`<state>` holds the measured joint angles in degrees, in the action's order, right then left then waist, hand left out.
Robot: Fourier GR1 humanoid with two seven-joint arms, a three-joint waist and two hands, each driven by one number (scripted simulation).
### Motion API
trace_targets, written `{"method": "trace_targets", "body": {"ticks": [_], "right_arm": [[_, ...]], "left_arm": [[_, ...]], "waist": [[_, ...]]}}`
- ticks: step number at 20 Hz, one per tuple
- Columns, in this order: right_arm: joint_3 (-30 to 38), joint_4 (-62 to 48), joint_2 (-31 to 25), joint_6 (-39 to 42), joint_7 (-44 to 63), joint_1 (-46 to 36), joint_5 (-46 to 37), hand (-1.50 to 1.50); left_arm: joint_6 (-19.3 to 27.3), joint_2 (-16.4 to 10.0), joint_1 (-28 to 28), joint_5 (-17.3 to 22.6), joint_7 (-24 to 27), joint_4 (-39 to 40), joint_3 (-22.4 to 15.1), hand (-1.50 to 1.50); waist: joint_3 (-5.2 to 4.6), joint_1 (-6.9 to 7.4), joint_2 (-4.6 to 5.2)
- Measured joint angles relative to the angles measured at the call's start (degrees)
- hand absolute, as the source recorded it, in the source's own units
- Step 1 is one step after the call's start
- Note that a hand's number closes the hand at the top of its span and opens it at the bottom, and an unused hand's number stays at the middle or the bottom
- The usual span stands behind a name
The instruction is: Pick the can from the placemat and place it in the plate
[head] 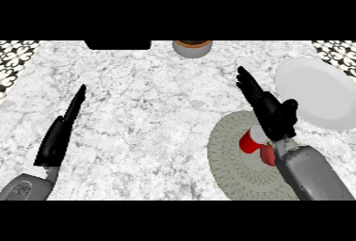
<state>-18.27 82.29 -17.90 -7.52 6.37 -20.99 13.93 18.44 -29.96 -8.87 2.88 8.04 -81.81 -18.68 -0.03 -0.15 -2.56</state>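
Your right robot hand [273, 114], fingers straight, hangs over the can [248, 141] on the placemat [230, 165] beside the plate [314, 92]; left robot hand [57, 135] likewise straight-fingered.

counter [153, 122] middle: open passage | pot [192, 48]: far edge, aside | placemat [230, 162] to plate [319, 99]: small gap, apparently unobstructed

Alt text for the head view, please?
The right hand, fingers straight, is over a red can on the round placemat, with the white plate to its right. The left hand rests open at the left.
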Motion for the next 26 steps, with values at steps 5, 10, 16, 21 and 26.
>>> {"method": "trace_targets", "body": {"ticks": [5,10,16,21,26], "right_arm": [[3.99,-7.80,-1.09,7.62,8.90,2.04,10.69,-1.50],[-0.16,-13.24,-11.10,20.13,18.73,-1.51,8.81,-1.50],[-5.95,-21.88,-17.18,32.47,18.64,-11.02,-0.10,-1.50],[-7.79,-30.51,-14.60,38.64,21.42,-21.36,-4.62,-1.50],[-6.32,-38.74,-10.87,45.51,29.98,-28.48,-2.90,-1.50]], "left_arm": [[-2.72,0.80,-2.33,1.68,0.47,-3.85,-0.34,0.00],[-7.50,2.05,-5.16,5.20,0.04,-6.46,-1.47,0.00],[-12.15,1.21,-5.40,8.69,-0.90,-8.35,-0.73,0.00],[-14.03,0.66,-4.96,10.14,-2.85,-10.08,0.99,0.00],[-14.83,0.84,-3.96,9.76,-2.50,-9.80,2.48,0.00]], "waist": [[-0.04,0.98,2.43],[-0.88,2.88,3.00],[-0.19,3.79,3.29],[-0.01,2.92,3.08],[-0.01,2.02,2.90]]}}
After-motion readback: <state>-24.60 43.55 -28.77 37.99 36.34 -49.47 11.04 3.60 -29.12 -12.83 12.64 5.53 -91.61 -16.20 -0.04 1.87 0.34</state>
